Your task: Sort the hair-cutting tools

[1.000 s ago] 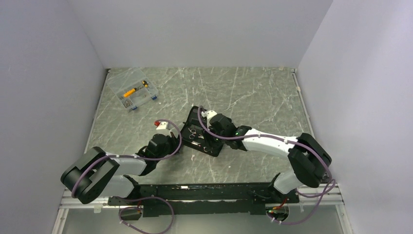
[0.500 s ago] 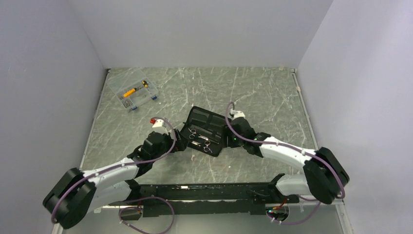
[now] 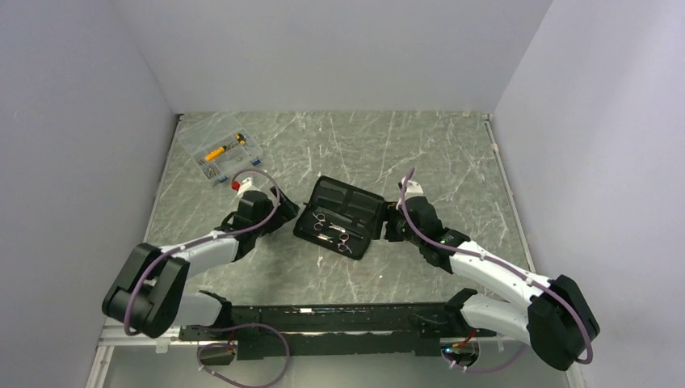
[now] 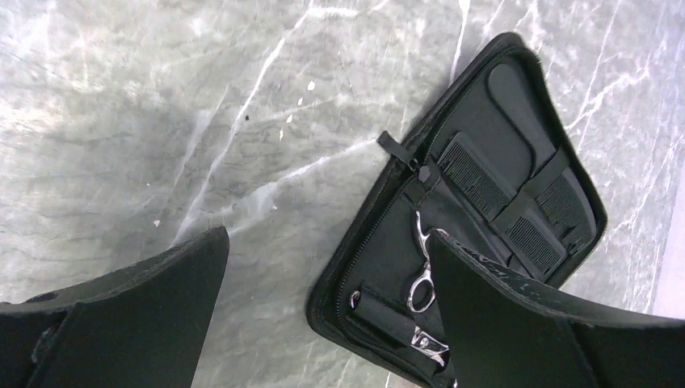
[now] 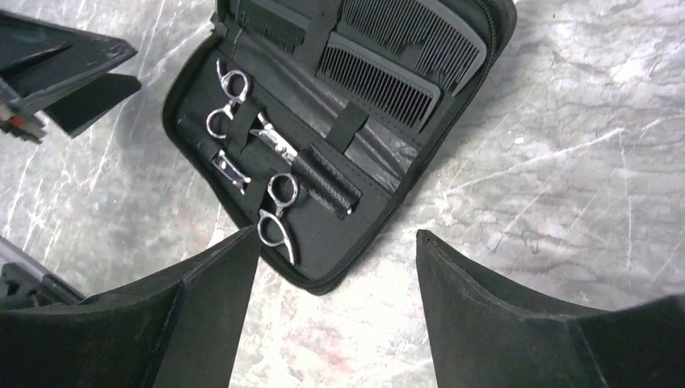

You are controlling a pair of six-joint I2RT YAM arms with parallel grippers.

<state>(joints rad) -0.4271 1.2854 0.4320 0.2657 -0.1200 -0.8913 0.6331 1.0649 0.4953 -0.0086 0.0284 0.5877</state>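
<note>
Top external: left end effector [image 4: 327, 238] and right end effector [image 5: 338, 234] have been withdrawn from the opened case [image 3: 339, 217] at frame centre, jaws apart and empty. Scissors [image 5: 275, 137] and comb [image 5: 380, 81] are strapped inside.

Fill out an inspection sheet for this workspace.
Surface: marbled grey table.
Job's things: two scissors and combs strapped inside the open case, mid-table.
Clutter: clear box of small parts, far left.
Hands: left hand and right hand both open, empty, either side of the case.
Cables: purple cables loop along both arms.
Surroundings: plain walls on three sides; nothing else seen.
</note>
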